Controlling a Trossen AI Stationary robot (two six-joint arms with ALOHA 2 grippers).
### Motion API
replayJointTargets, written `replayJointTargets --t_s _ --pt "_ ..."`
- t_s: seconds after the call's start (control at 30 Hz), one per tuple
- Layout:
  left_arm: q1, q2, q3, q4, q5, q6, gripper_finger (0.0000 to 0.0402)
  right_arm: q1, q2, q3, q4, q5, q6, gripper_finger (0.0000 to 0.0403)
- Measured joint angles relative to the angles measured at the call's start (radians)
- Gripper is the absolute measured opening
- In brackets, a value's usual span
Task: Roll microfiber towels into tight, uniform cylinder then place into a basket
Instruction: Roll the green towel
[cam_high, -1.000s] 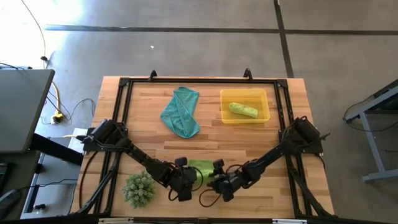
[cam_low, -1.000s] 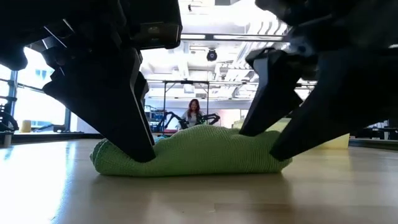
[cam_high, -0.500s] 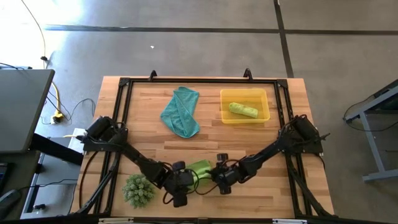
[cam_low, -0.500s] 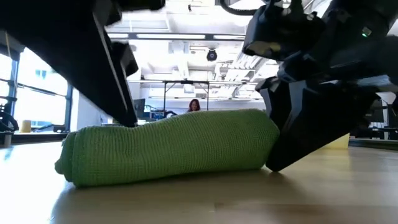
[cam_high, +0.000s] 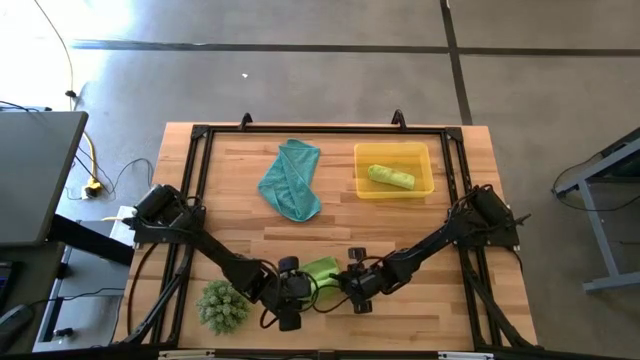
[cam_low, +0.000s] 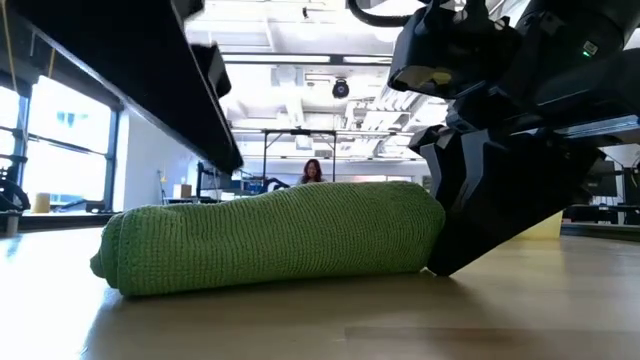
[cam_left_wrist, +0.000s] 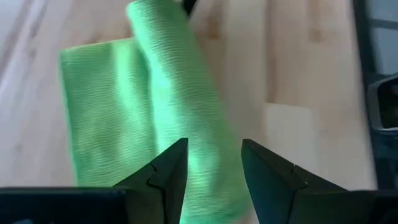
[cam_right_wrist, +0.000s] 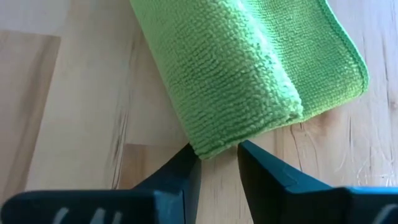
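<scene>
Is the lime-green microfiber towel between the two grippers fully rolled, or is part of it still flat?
Partly rolled. The lime-green microfiber towel has a thick rolled section, with a flat flap lying beside it on the wooden table.

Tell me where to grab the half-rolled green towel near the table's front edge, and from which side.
Grip the half-rolled green towel by the two ends of its rolled part, where the layers are thickest, the left gripper from its end and the right gripper from the other. A flat flap still trails, so a mid-roll pinch would likely loosen it.
</scene>
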Motion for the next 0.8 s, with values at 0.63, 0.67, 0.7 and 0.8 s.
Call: replayJointTargets --t_s 0.63,0.67,0.7,0.8 --pt "0.034 0.101 0.003 -0.017 0.048 -0.020 0.0140 0.077 -0.135 -0.008 0.023 0.004 -0.114 0.0099" --pt "0.034 0.101 0.003 -0.016 0.048 -0.020 0.0140 0.089 -0.127 -0.007 0.070 0.030 -0.180 0.0099" --pt "0.033 0.101 0.003 -0.015 0.049 -0.023 0.0140 0.098 -0.120 -0.005 0.112 0.058 -0.238 0.0099" --pt "0.034 0.101 0.003 -0.014 0.064 -0.028 0.0140 0.115 -0.090 -0.005 0.164 0.117 -0.359 0.0107"
